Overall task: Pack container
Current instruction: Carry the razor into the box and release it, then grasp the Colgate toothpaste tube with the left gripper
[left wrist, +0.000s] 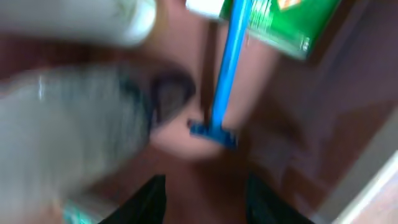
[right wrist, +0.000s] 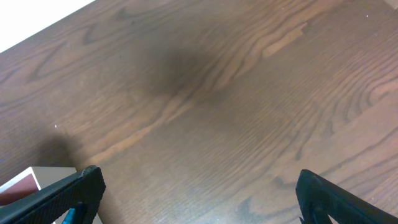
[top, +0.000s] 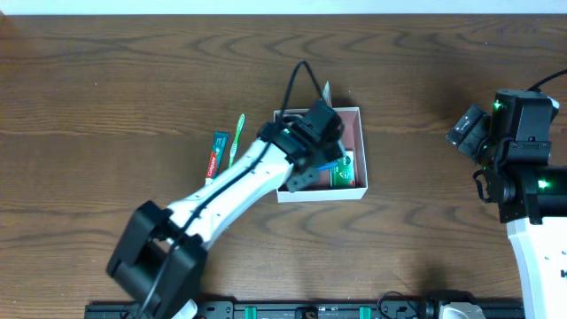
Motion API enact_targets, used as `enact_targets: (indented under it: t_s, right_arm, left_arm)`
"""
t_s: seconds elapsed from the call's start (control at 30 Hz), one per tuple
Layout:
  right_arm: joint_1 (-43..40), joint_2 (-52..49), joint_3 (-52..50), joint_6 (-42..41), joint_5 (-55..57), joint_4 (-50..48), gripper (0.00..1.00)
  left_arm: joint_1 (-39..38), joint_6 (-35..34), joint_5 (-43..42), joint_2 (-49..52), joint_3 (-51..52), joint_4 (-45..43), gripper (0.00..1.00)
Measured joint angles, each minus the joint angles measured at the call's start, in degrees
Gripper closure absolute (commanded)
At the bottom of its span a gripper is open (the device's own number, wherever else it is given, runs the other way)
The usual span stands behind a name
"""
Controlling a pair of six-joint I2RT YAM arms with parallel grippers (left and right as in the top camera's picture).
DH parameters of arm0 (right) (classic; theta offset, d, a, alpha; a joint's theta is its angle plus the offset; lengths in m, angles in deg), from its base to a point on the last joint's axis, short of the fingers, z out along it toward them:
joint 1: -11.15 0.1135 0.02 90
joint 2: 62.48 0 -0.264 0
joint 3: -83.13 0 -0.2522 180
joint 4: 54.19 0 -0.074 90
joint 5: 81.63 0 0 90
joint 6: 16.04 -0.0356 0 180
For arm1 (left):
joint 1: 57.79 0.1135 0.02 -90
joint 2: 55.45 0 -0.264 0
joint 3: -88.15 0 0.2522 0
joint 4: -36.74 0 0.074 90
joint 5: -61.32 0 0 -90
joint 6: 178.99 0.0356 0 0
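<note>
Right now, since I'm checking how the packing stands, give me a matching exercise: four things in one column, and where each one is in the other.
Things:
1. green toothbrush
2. blue razor
3. left tool
4. right tool

Places:
a. over the table, well to the right of the container
b. lying inside the container
c. on the table, left of the container
d. over the container's inside

Pairs: 1-c; 2-b; 3-d; 4-a
</note>
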Motion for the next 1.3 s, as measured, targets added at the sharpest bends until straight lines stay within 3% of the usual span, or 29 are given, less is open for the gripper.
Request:
enact_targets:
  t_s: [0.07, 0.17, 0.27, 0.47, 0.67, 1.0, 1.17, 1.3]
  right_arm:
    - [0.0, -0.02, 0.0, 0.0, 0.0, 0.02, 0.01]
    - [0.0, -0.02, 0.0, 0.0, -0.02, 0.0, 0.01]
    - [0.0, -0.02, 0.0, 0.0, -0.02, 0.0, 0.01]
    - [0.0, -0.02, 0.0, 0.0, -0.02, 0.0, 0.01]
    - [0.0, -0.02, 0.0, 0.0, -0.02, 0.0, 0.01]
    - [0.0, -0.02, 0.0, 0.0, -0.02, 0.0, 0.01]
    - [0.0, -0.02, 0.0, 0.0, -0.02, 0.0, 0.01]
    - [0.0, -0.02, 0.0, 0.0, -0.02, 0.02, 0.01]
  left_arm:
    - [1.97, -2.36, 0.66, -2.54, -0.15, 2.36, 0.51]
    - [7.43, -6.62, 1.16, -7.39, -0.83, 4.44, 0.33]
    - [16.37, -12.15, 1.66, -10.47, -2.29, 4.74, 0.21]
    - [32.22, -18.62, -1.66, -6.82, -2.6, 4.13, 0.19]
    - [36.28, -20.61, -6.84, 3.13, -2.56, 4.26, 0.19]
    - [35.74, -20.2, -8.87, 14.16, -2.51, 3.48, 0.26]
    - [35.74, -19.93, -8.72, 16.59, -2.56, 2.97, 0.38]
    - [35.74, -19.61, -8.59, 16.61, -2.56, 2.6, 0.58]
